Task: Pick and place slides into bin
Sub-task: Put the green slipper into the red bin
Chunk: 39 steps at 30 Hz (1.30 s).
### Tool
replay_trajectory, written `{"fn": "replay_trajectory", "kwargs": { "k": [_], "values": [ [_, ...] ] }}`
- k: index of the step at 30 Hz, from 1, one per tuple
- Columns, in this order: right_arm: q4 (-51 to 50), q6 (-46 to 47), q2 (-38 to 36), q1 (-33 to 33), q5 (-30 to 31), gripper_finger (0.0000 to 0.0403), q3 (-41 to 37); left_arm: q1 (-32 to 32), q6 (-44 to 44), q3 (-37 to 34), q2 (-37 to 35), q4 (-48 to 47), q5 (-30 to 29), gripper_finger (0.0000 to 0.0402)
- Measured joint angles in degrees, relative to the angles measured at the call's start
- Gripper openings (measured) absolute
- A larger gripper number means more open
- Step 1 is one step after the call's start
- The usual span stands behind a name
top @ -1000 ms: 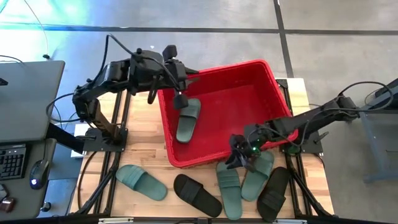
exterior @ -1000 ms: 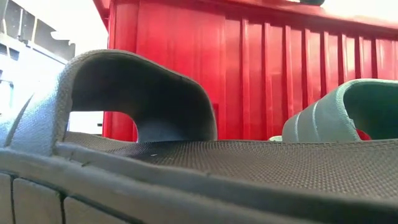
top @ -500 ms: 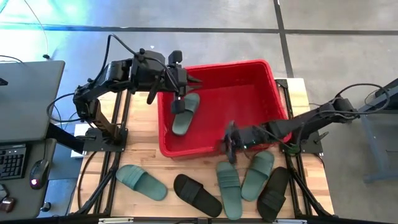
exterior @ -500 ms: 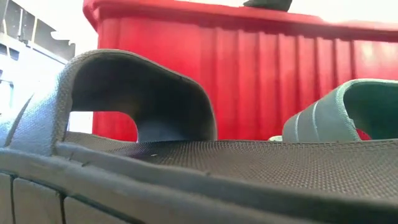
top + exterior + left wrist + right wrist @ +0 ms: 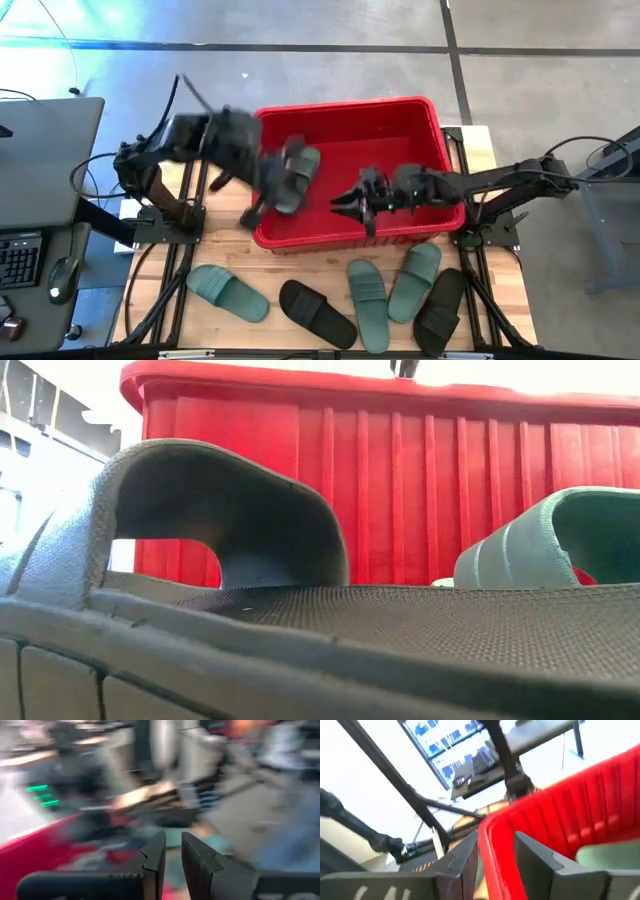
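Note:
The red bin point(image 5: 440, 135) stands on the table with one green slide point(image 5: 297, 176) lying on its floor. My right gripper point(image 5: 345, 200) is at the bin's near wall, open. My left gripper point(image 5: 283, 172) is blurred over the bin's left part, near that slide; its fingers point(image 5: 156, 857) stand almost together with nothing between them. Three green slides point(image 5: 228, 292) point(image 5: 368, 303) point(image 5: 414, 280) and two black slides point(image 5: 317, 313) point(image 5: 440, 308) lie flat on the table in front of the bin. My right gripper is above the bin, just inside the near rim, not holding it. The fingers point toward the table's left and lie along the wall. The low view shows the gripper point(image 5: 405, 368) above the near rim. The bin stands on the table.
In the low view a black slide's strap point(image 5: 220, 530) fills the foreground and a green slide's strap point(image 5: 560, 540) shows at the right, both before the bin's near wall point(image 5: 420, 490). A desk with a keyboard point(image 5: 20, 260) stands to the table's left.
My right gripper has gone toward the table's left and far edges, and the bin has gone with it. The bin has turned from askew to square and slid toward the far edge. The green slide inside rode along. My left arm has swung toward the near edge, blurred.

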Motion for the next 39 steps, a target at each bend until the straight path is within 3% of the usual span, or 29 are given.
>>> {"fn": "replay_trajectory", "kwargs": {
  "k": [4,8,11,13,17,21,26,33,39],
  "values": [
    [0.32,-3.85,-1.3,2.06,-7.11,0.0119,5.92,-11.91,-4.1,-0.19,0.14,-3.22,0.09,0.0049],
    [0.08,-8.82,-1.66,5.11,-18.51,0.0119,10.44,-24.17,-13.66,-1.69,0.88,-7.13,-10.06,0.0049],
    [-0.97,-13.77,-1.63,7.45,-23.18,0.0119,12.08,-31.37,-24.71,-3.76,1.88,-11.68,-18.06,0.0049],
    [-0.13,-15.09,-1.67,8.85,-22.77,0.0119,12.6,-35.18,-33.34,-5.27,2.92,-14.93,-19.88,0.0049],
    [-0.19,-14.44,-1.38,9.86,-14.86,0.0119,12.89,-41.26,-46.66,-9.44,4.91,-17.87,-20.25,0.0049],
    [-3.14,-10.25,-1.37,9.79,-8.73,0.0119,12.89,-44.9,-53.41,-15.22,6.88,-15.13,-20.19,0.0049],
    [-8.98,-10.21,-0.34,11.12,-7.94,0.0119,12.89,-45.68,-57.34,-23.08,9.74,-8.26,-18.34,0.0049],
    [-11.97,-13.68,4.33,13.89,-17.57,0.0123,12.89,-45.53,-62.87,-30.87,13.91,-3.83,-14.12,0.0049],
    [-12.73,-15.36,9.24,18.38,-27.67,0.0154,12.89,-45.57,-68.95,-35.12,16.42,-0.12,-11.04,0.0049]
  ]
}}
